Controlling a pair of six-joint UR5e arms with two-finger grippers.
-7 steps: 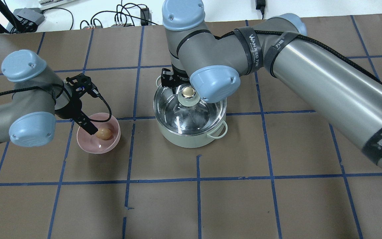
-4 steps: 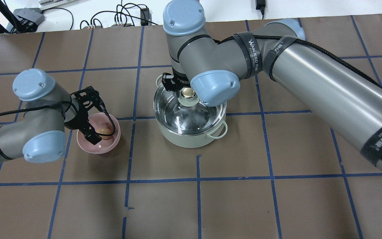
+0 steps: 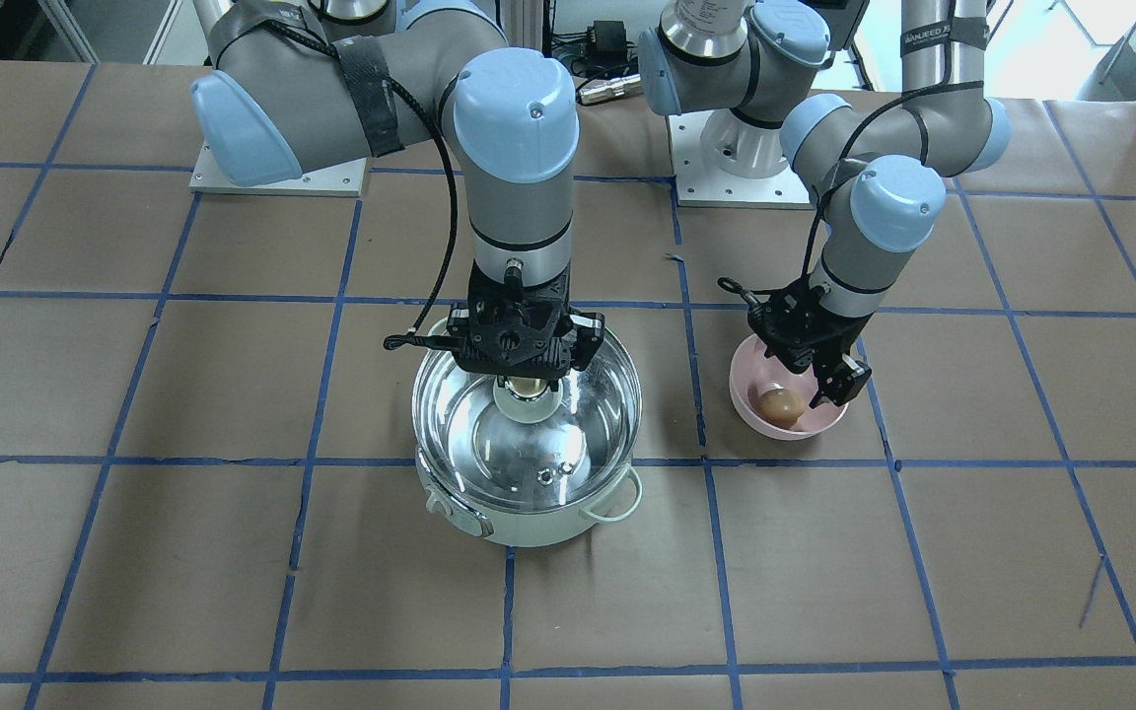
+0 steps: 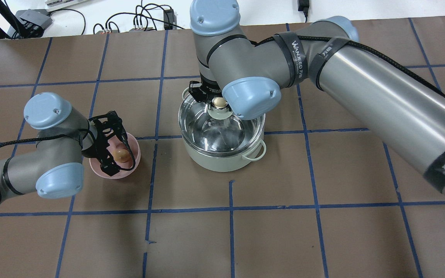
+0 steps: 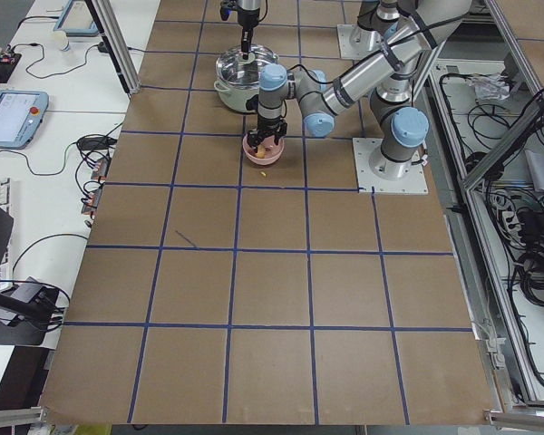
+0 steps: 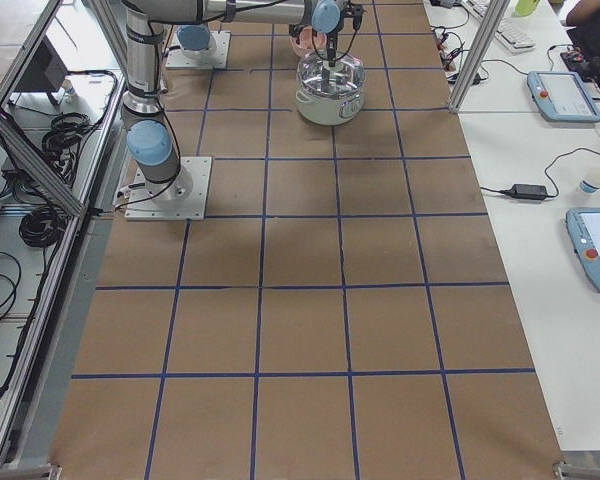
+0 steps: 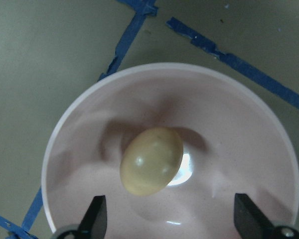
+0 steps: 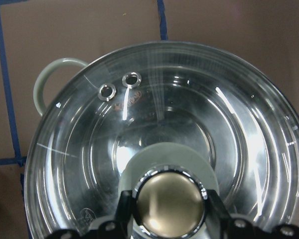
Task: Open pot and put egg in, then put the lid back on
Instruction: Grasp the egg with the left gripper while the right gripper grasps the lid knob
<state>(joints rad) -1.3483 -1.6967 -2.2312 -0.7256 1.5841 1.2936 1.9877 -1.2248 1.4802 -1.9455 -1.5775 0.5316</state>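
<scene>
The mint-green pot (image 4: 222,162) stands mid-table with the clear glass lid (image 4: 214,131) on or just over its rim; I cannot tell which. My right gripper (image 4: 214,101) is shut on the lid's brass-topped knob (image 8: 168,201), one finger on each side. The tan egg (image 4: 120,155) lies in the pink bowl (image 4: 137,154) to the pot's left. My left gripper (image 7: 170,219) is open just above the bowl, with the egg (image 7: 152,160) ahead of its two fingertips. In the front view the left gripper (image 3: 810,370) hangs over the egg (image 3: 781,403).
The table is brown paper with a blue tape grid. The pot's loop handle (image 8: 55,74) and the lid's two vent holes (image 8: 119,85) face the far side. Cables and boxes lie beyond the far table edge (image 4: 141,23). The right arm's forearm spans the table's right half.
My left arm has lowered its gripper over the bowl and turned it slightly. The lid knob, held by the right gripper, has shifted slightly toward the far side.
</scene>
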